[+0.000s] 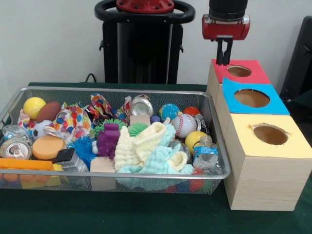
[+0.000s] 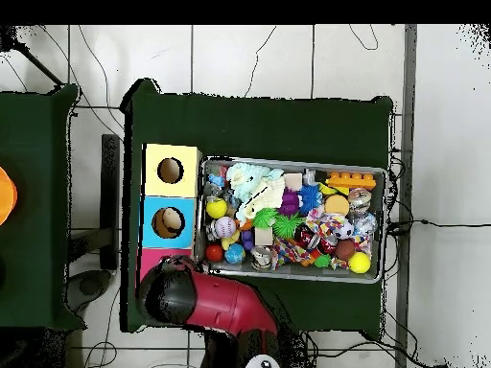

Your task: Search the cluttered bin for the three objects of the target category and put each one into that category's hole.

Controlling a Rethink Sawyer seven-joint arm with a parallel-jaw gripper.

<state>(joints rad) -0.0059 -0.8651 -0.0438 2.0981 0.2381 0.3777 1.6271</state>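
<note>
My gripper (image 1: 224, 52) hangs near the back left edge of the red-topped box (image 1: 258, 75), its two black fingers pressed together with nothing between them. In the overhead view the red arm (image 2: 216, 302) covers that box and hides the gripper. The wire bin (image 1: 117, 181) holds mixed clutter: a baseball (image 1: 184, 125), a yellow ball (image 1: 34, 107), a brown football (image 1: 48, 111), a blue ball (image 1: 169, 111), a crushed can (image 1: 16, 147), a second can (image 1: 141, 105), a plastic bottle (image 1: 204, 153), a purple toy (image 1: 108, 140) and pale cloths (image 1: 146, 151).
A blue-topped box (image 1: 280, 105) and a yellow-topped box (image 1: 292, 146) stand in a row with the red one, right of the bin. Overhead, the yellow box (image 2: 153, 153) and blue box (image 2: 151, 206) lie left of the bin's rim (image 2: 288, 160). Dark green cloth (image 1: 146, 214) covers the table.
</note>
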